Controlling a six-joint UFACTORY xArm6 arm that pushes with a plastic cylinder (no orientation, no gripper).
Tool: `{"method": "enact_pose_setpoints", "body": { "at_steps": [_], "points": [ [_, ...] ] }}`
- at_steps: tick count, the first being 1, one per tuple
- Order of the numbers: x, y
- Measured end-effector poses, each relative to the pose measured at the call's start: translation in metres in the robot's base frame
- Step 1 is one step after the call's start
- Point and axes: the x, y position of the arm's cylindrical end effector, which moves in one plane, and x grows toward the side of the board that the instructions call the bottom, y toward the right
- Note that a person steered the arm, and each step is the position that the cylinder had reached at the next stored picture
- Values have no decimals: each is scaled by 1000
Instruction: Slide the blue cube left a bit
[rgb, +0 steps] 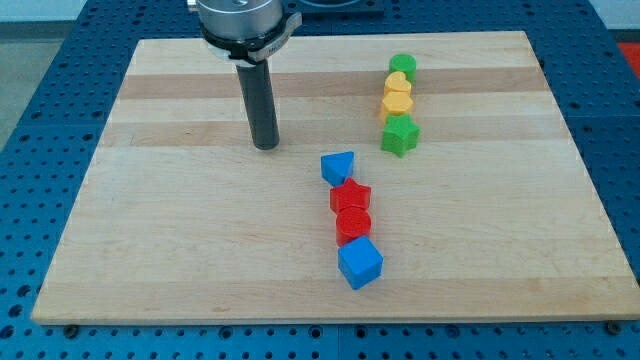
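Blue cube (360, 263) at view's bottom, well right/below my tip (266, 146).

Wooden bench (150, 230). Blue wedge-like block (337, 166), red star (351, 197), red cylinder (353, 224) in column. Green cylinder (403, 66), two yellow blocks (398, 83) (397, 103), green star (400, 135).

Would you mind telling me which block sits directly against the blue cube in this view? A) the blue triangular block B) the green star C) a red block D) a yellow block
C: the blue cube sits at the bottom end of the lower column, touching the red block just above it; my tip stands well off toward the view's upper left, touching no block.
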Motion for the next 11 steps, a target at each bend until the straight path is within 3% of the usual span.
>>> {"method": "enact_pose_setpoints", "body": {
  "at_steps": [1,3,4,6,7,8,10,11],
  "points": [
    [2,-2],
    [192,-27],
    [214,-24],
    [215,-13],
    [215,31],
    [215,36],
    [214,163],
    [214,163]
  ]
}}
